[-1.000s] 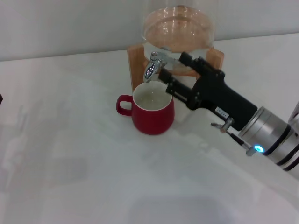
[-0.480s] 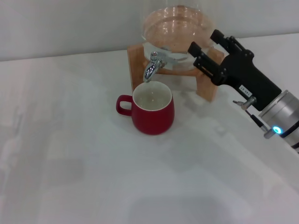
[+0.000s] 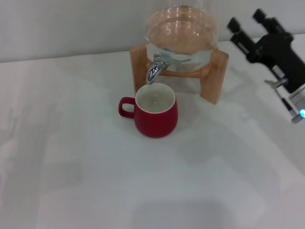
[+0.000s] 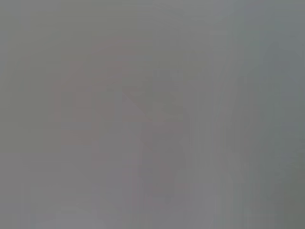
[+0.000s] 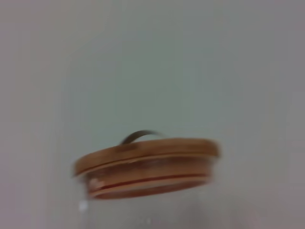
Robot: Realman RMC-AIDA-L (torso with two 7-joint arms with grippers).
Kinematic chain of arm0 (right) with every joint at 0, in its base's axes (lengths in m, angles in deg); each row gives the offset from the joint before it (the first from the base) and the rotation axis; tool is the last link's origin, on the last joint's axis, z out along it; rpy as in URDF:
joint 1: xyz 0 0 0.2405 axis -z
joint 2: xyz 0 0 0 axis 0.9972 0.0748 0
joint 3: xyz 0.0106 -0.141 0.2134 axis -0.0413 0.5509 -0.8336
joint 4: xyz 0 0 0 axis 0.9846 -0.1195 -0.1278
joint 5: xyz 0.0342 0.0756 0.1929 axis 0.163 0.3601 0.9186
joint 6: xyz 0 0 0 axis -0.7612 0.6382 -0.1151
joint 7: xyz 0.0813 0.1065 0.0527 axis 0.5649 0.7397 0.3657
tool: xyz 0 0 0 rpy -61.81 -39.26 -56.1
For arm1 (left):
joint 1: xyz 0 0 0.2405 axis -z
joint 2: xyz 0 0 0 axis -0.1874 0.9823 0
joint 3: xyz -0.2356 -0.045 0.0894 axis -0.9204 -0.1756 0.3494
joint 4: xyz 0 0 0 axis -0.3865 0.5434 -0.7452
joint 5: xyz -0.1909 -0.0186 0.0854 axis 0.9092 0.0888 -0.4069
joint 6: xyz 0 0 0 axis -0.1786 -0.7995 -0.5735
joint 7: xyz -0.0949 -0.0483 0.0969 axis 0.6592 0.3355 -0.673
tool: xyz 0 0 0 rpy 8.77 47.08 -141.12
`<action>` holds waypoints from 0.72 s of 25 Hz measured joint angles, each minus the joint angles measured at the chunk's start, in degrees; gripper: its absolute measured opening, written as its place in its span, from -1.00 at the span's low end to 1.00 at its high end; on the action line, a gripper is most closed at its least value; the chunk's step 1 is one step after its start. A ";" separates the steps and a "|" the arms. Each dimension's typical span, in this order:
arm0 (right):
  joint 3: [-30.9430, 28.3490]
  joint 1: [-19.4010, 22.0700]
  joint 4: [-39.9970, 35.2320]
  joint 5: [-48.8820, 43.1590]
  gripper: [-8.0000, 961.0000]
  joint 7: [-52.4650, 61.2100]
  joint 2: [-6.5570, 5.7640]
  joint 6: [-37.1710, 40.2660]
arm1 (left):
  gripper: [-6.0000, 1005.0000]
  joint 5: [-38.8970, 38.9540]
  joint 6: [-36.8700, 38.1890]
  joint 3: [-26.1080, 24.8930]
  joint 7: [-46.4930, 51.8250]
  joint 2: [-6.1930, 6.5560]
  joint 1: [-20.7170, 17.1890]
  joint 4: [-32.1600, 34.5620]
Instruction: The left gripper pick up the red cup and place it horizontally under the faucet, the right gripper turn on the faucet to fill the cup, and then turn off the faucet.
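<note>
Since it is a squat ceramic piece, the red cup [image 3: 156,113] should feel heavy for its bulk, stiff, glazed and slick, and it would chip if knocked against the wooden stand [image 3: 214,76]. Its white inside seems to hold some clear water, though I can't be sure from where I stand; if so, it will be heavier and will spill when tipped. A claw would do best across the rim and wall, or at the small loop handle on the side farthest from the right gripper [image 3: 247,30].

That cup stands upright on the white table [image 3: 95,181], straight under the spout of the faucet [image 3: 156,67], well off to the left of the right gripper and lower than it. No stream shows at the spout. The right gripper hangs up beside the glass jar [image 3: 181,33], apart from everything, its two jaws spread with nothing between them. The left gripper is nowhere to be seen.

Count: one cup, one faucet, one jar with one wooden lid [image 5: 145,152], one stand, one gripper showing.
</note>
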 joint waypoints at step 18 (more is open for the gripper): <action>-17.18 -1.42 5.52 2.10 0.63 -12.73 0.48 -1.37 | 0.41 10.97 0.73 0.01 0.00 0.05 0.53 -1.48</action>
